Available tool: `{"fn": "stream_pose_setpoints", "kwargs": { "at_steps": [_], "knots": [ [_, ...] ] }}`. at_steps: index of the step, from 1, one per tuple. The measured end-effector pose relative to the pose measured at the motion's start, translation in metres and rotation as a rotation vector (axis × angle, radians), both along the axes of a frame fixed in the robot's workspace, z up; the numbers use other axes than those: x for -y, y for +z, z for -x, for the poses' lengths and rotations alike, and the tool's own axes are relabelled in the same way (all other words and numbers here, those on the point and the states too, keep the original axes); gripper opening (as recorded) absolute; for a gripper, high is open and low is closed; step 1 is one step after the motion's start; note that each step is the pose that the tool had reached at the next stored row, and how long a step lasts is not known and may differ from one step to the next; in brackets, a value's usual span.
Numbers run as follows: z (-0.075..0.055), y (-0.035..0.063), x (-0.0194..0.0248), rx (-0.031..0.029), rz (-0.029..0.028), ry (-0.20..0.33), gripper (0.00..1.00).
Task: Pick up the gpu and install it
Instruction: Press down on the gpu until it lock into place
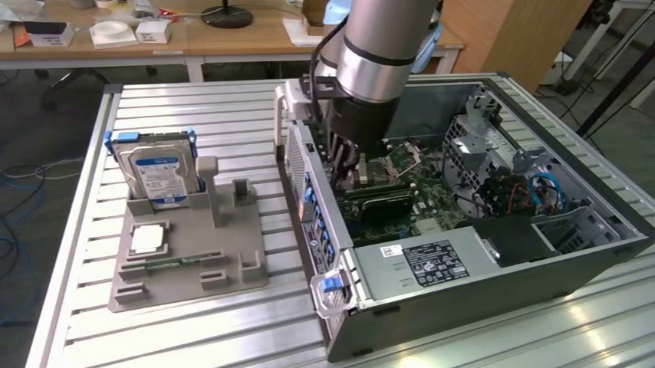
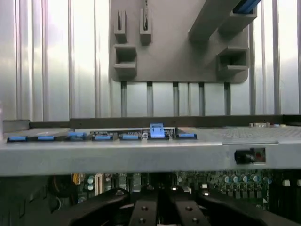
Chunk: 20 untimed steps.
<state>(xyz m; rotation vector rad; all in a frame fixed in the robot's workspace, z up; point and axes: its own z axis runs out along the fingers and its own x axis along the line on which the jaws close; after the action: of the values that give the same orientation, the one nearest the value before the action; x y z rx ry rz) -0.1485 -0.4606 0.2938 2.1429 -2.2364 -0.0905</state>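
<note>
Fingers (image 2: 157, 207) closed inside computer case (image 1: 573, 261)

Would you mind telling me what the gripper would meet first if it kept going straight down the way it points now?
Most likely the motherboard inside the open computer case. The gripper points down into it, jaws shut, though the remaining gap is hard to judge.

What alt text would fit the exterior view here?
A robot arm reaches down into an open computer case lying on a slatted metal table, its pincer shut just above the motherboard. On the exterior view's left, a grey holder tray carries an upright silver hard drive.
</note>
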Motion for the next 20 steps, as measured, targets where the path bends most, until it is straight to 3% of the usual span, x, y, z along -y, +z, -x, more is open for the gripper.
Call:
{"fn": "stream_pose_setpoints", "kwargs": {
  "at_steps": [2,6,20],
  "knots": [
    [-0.008,0.0009,0.0001,-0.0037,0.0017,0.000,0.11],
    [-0.018,-0.0001,0.0001,-0.0026,0.0022,0.001,0.11],
    [-0.048,-0.0082,0.0001,0.0204,0.0020,0.015,0.11]
  ]
}}
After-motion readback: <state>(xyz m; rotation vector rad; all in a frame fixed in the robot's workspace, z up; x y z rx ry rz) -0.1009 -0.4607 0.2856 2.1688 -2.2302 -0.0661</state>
